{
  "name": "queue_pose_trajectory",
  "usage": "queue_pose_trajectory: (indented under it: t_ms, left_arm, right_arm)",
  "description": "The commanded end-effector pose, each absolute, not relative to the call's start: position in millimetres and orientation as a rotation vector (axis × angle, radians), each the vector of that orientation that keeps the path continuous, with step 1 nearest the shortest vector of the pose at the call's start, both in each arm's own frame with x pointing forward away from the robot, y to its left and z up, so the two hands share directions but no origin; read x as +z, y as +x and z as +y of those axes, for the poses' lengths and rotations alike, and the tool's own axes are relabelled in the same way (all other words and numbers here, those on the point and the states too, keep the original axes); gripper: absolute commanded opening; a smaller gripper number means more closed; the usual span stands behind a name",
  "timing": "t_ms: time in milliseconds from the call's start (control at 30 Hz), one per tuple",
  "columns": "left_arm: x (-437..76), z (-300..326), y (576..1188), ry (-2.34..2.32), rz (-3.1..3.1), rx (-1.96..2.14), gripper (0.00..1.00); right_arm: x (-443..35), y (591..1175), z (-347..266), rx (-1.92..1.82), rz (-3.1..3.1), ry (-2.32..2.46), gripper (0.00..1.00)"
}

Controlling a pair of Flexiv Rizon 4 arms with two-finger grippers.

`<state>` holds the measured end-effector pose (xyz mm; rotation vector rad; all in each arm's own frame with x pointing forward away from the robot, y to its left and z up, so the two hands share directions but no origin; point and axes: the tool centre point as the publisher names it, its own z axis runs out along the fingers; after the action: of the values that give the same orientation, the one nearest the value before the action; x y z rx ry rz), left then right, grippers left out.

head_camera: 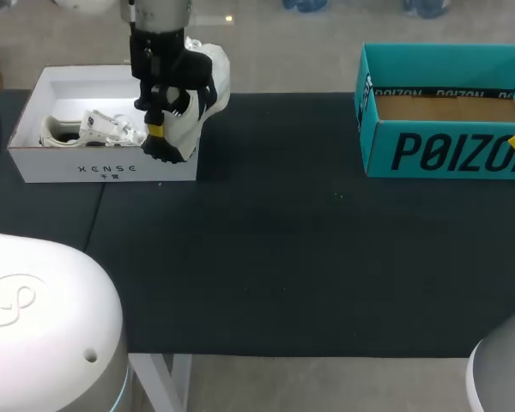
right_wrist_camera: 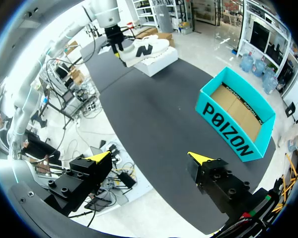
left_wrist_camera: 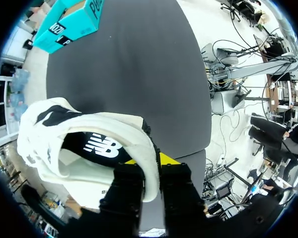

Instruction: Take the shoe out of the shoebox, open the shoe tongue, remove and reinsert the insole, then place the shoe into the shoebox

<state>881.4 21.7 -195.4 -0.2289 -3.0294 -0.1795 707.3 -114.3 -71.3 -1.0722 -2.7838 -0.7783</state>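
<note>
Black table (head_camera: pixel 283 257) below — my left gripper (head_camera: pixel 158 129) hangs over the white shoebox (head_camera: pixel 60 167), clamped on the shoe (head_camera: pixel 208 73) collar, toe pointing ahead of it; right gripper (right_wrist_camera: pixel 150 157) spread wide.

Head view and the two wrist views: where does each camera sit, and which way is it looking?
Head view: above and behind the robot, looking down on the table; the left hand shows, gripping the shoe.
Left wrist view: on the left wrist, looking along its fingers past the shoe's collar.
Right wrist view: on the right wrist, looking across the table; the open right hand shows.
Shared: all three show the teal box.
</note>
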Motion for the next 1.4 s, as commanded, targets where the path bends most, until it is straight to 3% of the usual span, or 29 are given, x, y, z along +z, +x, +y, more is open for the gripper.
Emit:
queue_pose_trajectory:
  t_ms: [33,433,867,1400]
  left_arm:
    - [-182,47,878,-0.162,-3.054,-0.132,0.00]
    - [-173,104,923,0.083,-3.025,-0.166,0.00]
    - [-189,104,991,0.141,-3.010,-0.135,0.00]
    - [-189,104,991,0.141,-3.010,-0.135,0.00]
  right_arm:
    - [-71,710,-114,-0.770,-2.781,-1.071,1.00]
    - [-71,710,-114,-0.770,-2.781,-1.071,1.00]
    - [-71,710,-114,-0.770,-2.781,-1.071,1.00]
    - [-71,710,-114,-0.770,-2.781,-1.071,1.00]
